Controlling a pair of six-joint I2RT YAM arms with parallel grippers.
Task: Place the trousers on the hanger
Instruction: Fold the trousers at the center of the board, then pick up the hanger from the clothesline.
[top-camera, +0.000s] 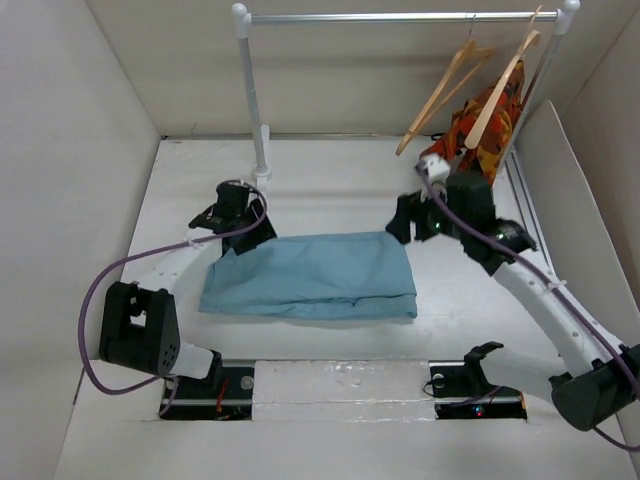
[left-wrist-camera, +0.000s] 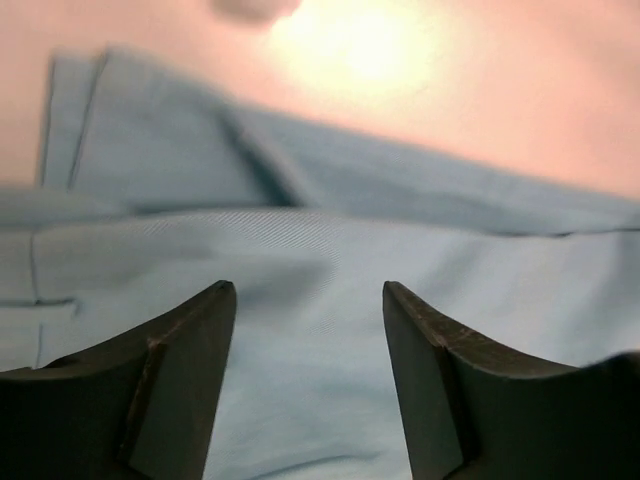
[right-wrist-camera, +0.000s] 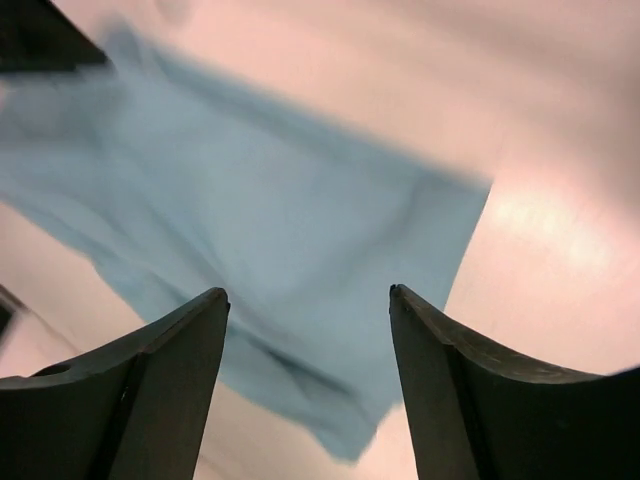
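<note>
Left jaws stand open with the sky-blue fabric trousers (left-wrist-camera: 330, 260) just beneath them on the white desk (top-camera: 330, 190); right jaws, also open, hover beside the cloth's other end. Beyond them hangs the light-brown wooden hanger (top-camera: 440, 92).

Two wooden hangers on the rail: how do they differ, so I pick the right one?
The left hanger is bare; the right hanger carries an orange-red patterned garment. The left hanger hangs nearer the middle of the rail, the right hanger nearer its right post. Both are light wood, tilted, and hang from the same rail.
</note>
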